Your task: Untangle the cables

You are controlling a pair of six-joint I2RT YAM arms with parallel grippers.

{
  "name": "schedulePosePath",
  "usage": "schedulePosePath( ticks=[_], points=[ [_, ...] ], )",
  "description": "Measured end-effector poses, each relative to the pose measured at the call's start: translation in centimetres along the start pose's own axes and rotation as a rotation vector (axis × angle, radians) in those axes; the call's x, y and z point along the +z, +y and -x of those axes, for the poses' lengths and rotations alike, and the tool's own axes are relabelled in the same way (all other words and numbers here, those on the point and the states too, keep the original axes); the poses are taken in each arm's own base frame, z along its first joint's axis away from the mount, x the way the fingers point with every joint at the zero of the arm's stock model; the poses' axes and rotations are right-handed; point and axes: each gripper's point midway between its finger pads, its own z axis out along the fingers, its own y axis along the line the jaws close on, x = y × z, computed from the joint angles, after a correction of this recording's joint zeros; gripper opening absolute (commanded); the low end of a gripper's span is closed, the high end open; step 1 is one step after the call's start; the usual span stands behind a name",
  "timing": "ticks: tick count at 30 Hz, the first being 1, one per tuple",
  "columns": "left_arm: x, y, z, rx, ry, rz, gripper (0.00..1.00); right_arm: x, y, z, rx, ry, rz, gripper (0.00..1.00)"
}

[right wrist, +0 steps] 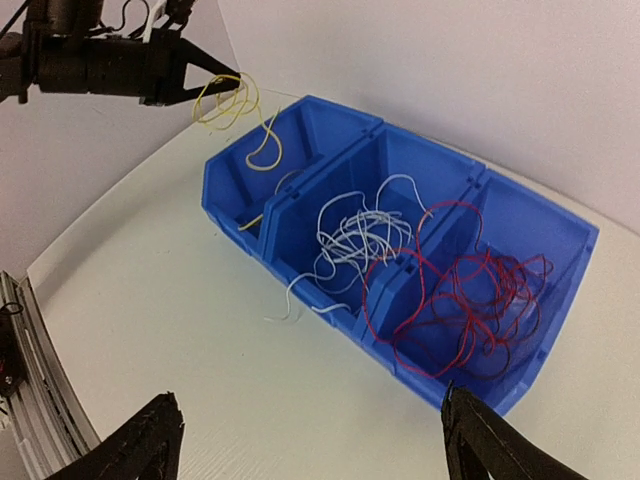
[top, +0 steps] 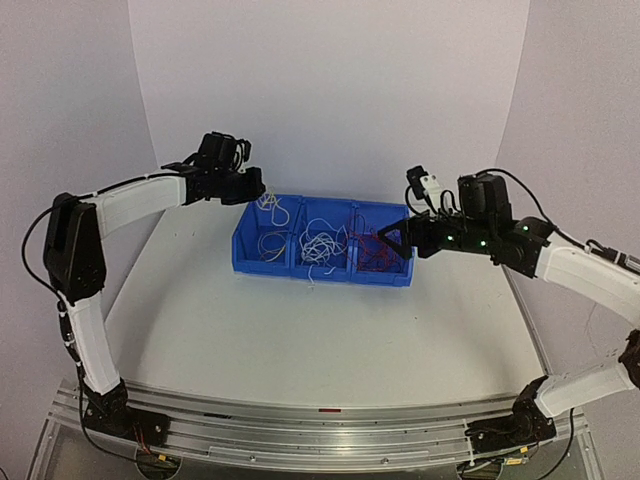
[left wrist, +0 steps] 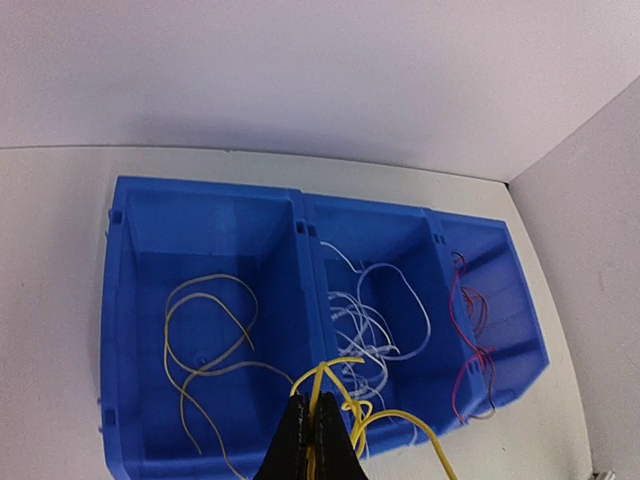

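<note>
From above, the blue bin (top: 320, 272) sits on the white table (top: 300, 340) at about 12 o'clock from the arm bases. Its three compartments stand side by side, with yellow cables (top: 270, 210) on the left, white cables (top: 320, 248) in the middle and red cables (top: 375, 255) on the right. The left gripper (top: 262, 190) hangs over the bin's 10 o'clock corner, and the right gripper (top: 392, 240) is at its 3 o'clock end, just above the red compartment. The top view is too coarse to show how the jaws stand, but the wrist views are clearer. The left wrist view shows the left gripper (left wrist: 308, 428) pinched fully closed on a bunch of yellow cables (left wrist: 340, 392). More yellow strands (left wrist: 200, 330) lie loose on the floor of the left compartment at 9 o'clock of that grip. The right wrist view shows that bunch (right wrist: 235, 105) dangling from the left gripper's tip (right wrist: 228, 75), clear above the bin's rim. In the same view the right gripper (right wrist: 310, 397) is spread wide with nothing between its fingers (right wrist: 150, 440). It shows red loops (right wrist: 470, 300) lapping over the divider towards the white tangle (right wrist: 355, 240). It also shows one white strand (right wrist: 288, 303) trailing over the near wall onto the table at 7 o'clock.
</note>
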Motion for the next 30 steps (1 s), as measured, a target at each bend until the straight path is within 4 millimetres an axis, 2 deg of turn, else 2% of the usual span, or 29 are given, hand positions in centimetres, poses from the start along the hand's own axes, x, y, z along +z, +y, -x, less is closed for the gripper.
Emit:
schedulePosePath(
  ticks=[2,3,4,7,8,11,13,16,20,22,25,28,30],
  points=[
    [2.7,0.9,0.3,0.015,0.013,0.050,0.01,-1.1,-0.3,-2.2,0.049,0.027,-0.017,0.87],
    [4.1,1.5,0.2,0.021,0.025,0.076,0.04,-1.7,-0.5,-3.3,0.071,0.038,-0.026,0.87],
    [5.4,2.1,-0.2,0.025,0.044,0.102,0.15,-2.2,-0.6,-4.1,0.091,0.044,-0.035,0.87],
    [8.6,3.9,-2.0,0.040,0.117,0.159,0.63,-4.3,-1.1,-5.3,0.140,0.023,-0.073,0.88],
    [9.4,4.3,-2.8,0.043,0.143,0.170,0.74,-5.0,-1.3,-5.4,0.152,0.011,-0.087,0.88],
    [10.5,5.5,-5.1,0.042,0.218,0.201,0.88,-6.5,-2.1,-5.1,0.190,-0.019,-0.143,0.93],
    [10.4,5.7,-6.0,0.046,0.253,0.206,0.98,-6.5,-3.3,-5.9,0.224,0.024,-0.217,0.97],
    [9.8,4.6,-5.6,0.058,0.252,0.182,1.00,-5.5,-5.5,-6.8,0.262,0.116,-0.358,0.98],
    [7.3,1.8,-3.7,0.075,0.206,0.135,1.00,-3.9,-8.2,-10.2,0.306,0.249,-0.496,0.98],
    [4.6,0.7,-2.6,0.075,0.172,0.128,1.00,-4.2,-9.8,-11.5,0.353,0.285,-0.558,0.98],
    [-0.7,-0.4,-1.1,0.057,0.083,0.120,1.00,-5.3,-12.5,-12.3,0.443,0.281,-0.642,0.98],
    [-7.3,1.8,-2.8,-0.011,0.024,0.190,1.00,-6.7,-15.0,-14.1,0.504,0.292,-0.728,0.98],
    [-11.2,4.6,-5.2,-0.077,-0.024,0.262,1.00,-7.6,-16.2,-16.0,0.497,0.328,-0.784,0.98]
  ],
)
